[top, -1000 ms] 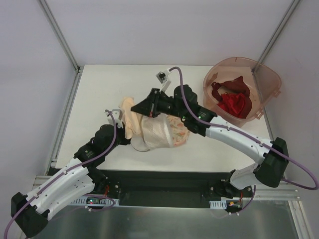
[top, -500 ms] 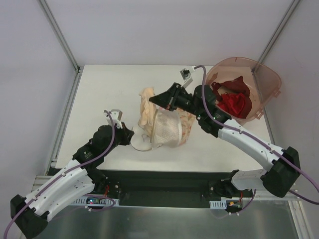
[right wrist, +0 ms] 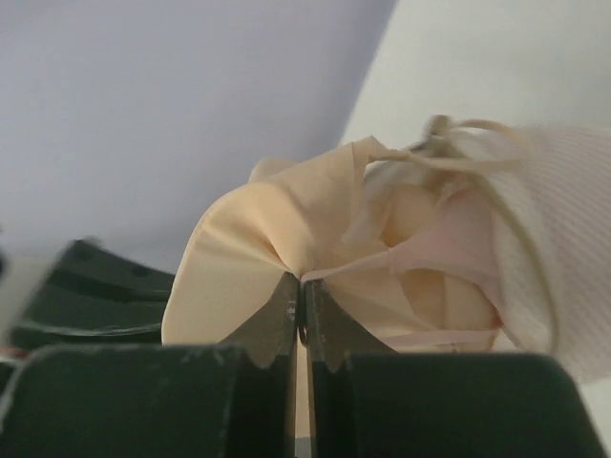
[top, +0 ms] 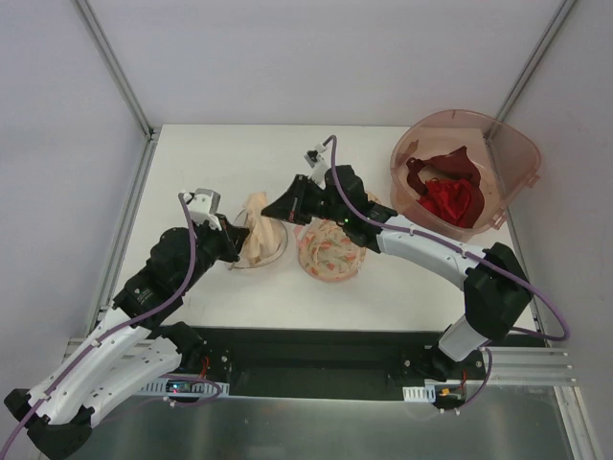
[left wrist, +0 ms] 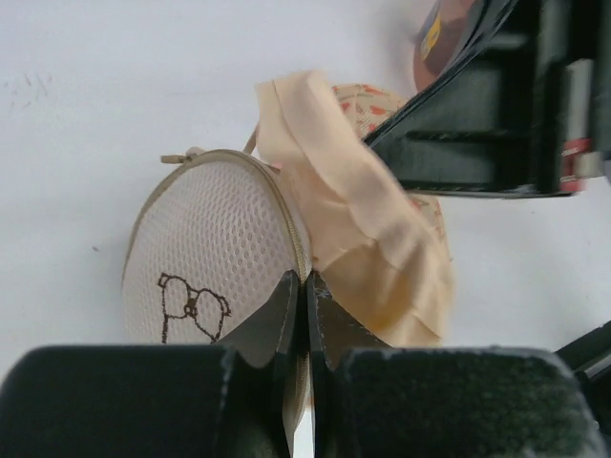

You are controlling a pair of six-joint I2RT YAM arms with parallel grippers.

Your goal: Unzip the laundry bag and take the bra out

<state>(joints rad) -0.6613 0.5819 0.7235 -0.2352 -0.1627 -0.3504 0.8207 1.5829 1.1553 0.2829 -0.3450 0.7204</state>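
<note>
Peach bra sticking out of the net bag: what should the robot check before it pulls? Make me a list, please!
1. Left gripper shut on the rim of the small cream-white mesh laundry bag: ok.
2. Right gripper shut on the plain pale peach bra: ok.
3. Bag unzipped: ok, bra bulges out.
4. Bra wholly out of bag: not ok, part sits inside.
5. Bra free of snags on the rim: cannot tell.
6. Floral orange-patterned bra ungripped, lying apart: ok.
</note>
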